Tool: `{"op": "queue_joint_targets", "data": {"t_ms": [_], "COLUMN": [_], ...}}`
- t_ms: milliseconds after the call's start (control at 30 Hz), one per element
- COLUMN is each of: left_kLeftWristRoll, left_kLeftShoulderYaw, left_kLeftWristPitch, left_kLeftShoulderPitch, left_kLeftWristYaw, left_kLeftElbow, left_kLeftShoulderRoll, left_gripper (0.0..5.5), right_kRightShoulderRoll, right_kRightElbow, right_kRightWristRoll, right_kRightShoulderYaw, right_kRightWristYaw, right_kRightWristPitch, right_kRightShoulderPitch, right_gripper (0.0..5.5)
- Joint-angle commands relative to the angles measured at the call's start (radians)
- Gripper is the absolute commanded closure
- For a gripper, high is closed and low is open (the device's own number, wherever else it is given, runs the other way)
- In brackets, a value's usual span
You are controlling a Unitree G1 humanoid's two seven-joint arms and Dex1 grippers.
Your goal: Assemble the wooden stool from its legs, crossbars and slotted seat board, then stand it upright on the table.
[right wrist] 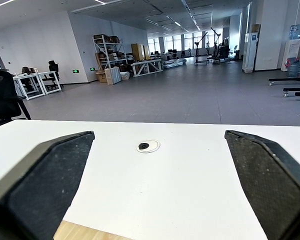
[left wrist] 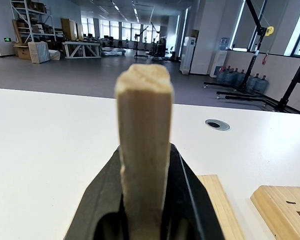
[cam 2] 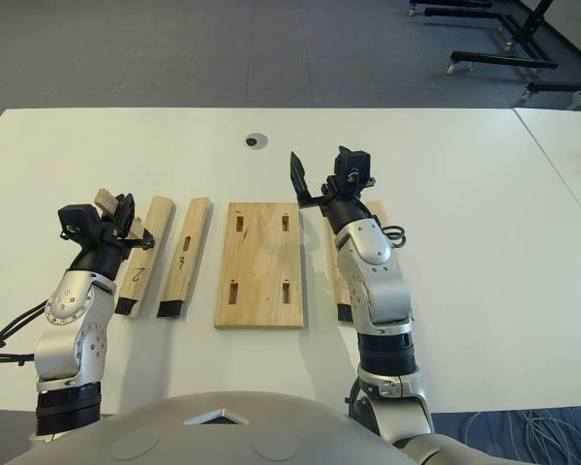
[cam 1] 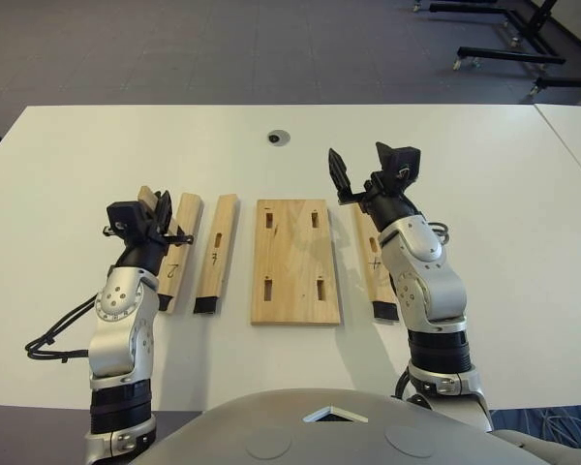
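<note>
Stool parts lie flat on the white table (cam 1: 504, 194), with one piece gripped.
The left gripper (cam 1: 165, 221) pinches a short wooden bar (left wrist: 144, 125), perhaps a crossbar, above the near-left leg (cam 1: 179, 254), which lies just beside a second leg (cam 1: 216, 254). The slotted seat board (cam 1: 292, 260) lies flat mid-table, apart from both. To its right, a third leg (cam 1: 370, 266) lies partly under the right arm, and the right gripper (cam 1: 368, 170) hangs spread wide above the leg's far end. Bare tabletop runs past the cable grommet (cam 1: 277, 138) and out to the right edge.
</note>
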Motion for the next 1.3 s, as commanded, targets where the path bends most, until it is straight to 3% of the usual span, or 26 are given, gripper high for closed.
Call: {"op": "queue_joint_targets", "data": {"t_ms": [33, 800, 1300], "left_kLeftWristRoll": [0.004, 0.031, 0.054], "left_kLeftShoulderYaw": [0.006, 0.002, -0.007], "left_kLeftWristPitch": [0.032, -0.055, -0.022], "left_kLeftShoulderPitch": [0.046, 0.068, 0.064], "left_kLeftWristYaw": [0.009, 0.029, 0.033], "left_kLeftElbow": [0.011, -0.085, -0.02], "left_kLeftShoulderRoll": [-0.002, -0.027, -0.016], "left_gripper": [5.11, 5.11, 5.11], "right_kRightShoulderRoll": [0.002, 0.024, 0.022], "right_kRightElbow": [0.006, 0.002, 0.003], "right_kRightWristRoll": [0.001, -0.006, -0.006], "right_kRightShoulderYaw": [-0.007, -0.004, -0.004], "right_kRightWristYaw": [0.003, -0.003, 0.002], "right_kRightWristPitch": [-0.001, -0.004, -0.001], "right_kRightShoulderPitch": [-0.009, 0.006, -0.001], "right_gripper": [0.7, 0.7, 0.7]}}
